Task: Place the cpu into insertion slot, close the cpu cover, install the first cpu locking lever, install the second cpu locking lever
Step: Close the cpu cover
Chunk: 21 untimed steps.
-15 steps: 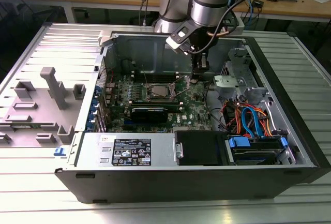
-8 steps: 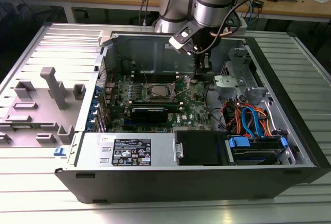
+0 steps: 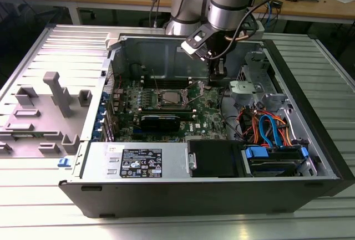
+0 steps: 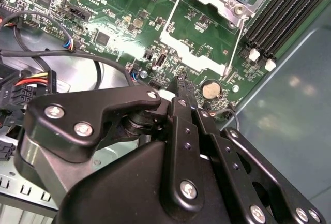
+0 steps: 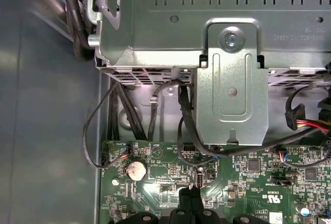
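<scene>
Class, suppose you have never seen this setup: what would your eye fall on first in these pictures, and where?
First the grey robot arm, reaching from the top of the exterior view into the open computer case, its black gripper low over the green motherboard. Next, the orange and blue cables bundled at the exterior view's right.

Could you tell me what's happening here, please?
A robot arm is working inside an open computer case. Its end effector, shut, sits low over the green motherboard near the coin battery, beside the insertion slot. The cpu cover is swung open next to the slot, not yet closed.
</scene>
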Available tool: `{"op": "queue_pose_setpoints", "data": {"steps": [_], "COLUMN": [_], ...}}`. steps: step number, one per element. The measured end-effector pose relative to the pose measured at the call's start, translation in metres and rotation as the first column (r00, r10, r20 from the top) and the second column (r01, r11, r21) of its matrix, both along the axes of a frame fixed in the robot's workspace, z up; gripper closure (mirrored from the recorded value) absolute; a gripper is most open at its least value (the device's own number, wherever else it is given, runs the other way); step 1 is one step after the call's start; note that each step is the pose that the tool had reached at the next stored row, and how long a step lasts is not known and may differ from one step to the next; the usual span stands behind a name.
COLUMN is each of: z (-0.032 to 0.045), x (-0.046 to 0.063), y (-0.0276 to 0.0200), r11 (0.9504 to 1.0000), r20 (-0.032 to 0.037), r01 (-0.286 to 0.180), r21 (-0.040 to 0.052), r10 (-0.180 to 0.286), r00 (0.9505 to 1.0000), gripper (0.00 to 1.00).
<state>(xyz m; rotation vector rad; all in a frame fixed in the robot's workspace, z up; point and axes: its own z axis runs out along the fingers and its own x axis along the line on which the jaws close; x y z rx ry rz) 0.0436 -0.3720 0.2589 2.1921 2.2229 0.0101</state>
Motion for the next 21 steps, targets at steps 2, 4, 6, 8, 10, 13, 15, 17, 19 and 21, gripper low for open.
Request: {"op": "queue_pose_setpoints", "data": {"steps": [2, 4, 6, 8, 10, 13, 15, 17, 19, 21], "z": [-0.0007, -0.0009, -0.0012, -0.0014, -0.002, -0.0028, -0.0029, -0.003, -0.003, -0.003], "x": [0.0, 0.0, 0.0, 0.0, 0.0, 0.0, 0.0, 0.0, 0.0, 0.0], "y": [-0.0001, -0.0001, -0.0001, -0.0001, -0.0004, -0.001, -0.0012, -0.0012, -0.0012, -0.0012], "r11": [1.0, 1.0, 1.0, 1.0, 1.0, 0.9999, 0.9999, 0.9999, 0.9999, 0.9999], "r20": [-0.0002, -0.0003, -0.0002, -0.0002, -0.0002, -0.0002, -0.0003, -0.0003, -0.0002, -0.0003], "r01": [-0.001, -0.002, -0.003, -0.004, -0.006, -0.011, -0.013, -0.013, -0.013, -0.014], "r21": [-0.0001, -0.0003, -0.0001, 0.0, -0.0001, 0.0001, -0.0001, -0.0001, -0.0001, -0.0001], "r10": [0.001, 0.002, 0.003, 0.004, 0.006, 0.011, 0.013, 0.013, 0.013, 0.014], "r00": [1.0, 1.0, 1.0, 1.0, 1.0, 0.9999, 0.9999, 0.9999, 0.9999, 0.9999], "gripper": [0.89, 0.89, 0.89, 0.89, 0.89, 0.89, 0.89, 0.89, 0.89, 0.89]}}
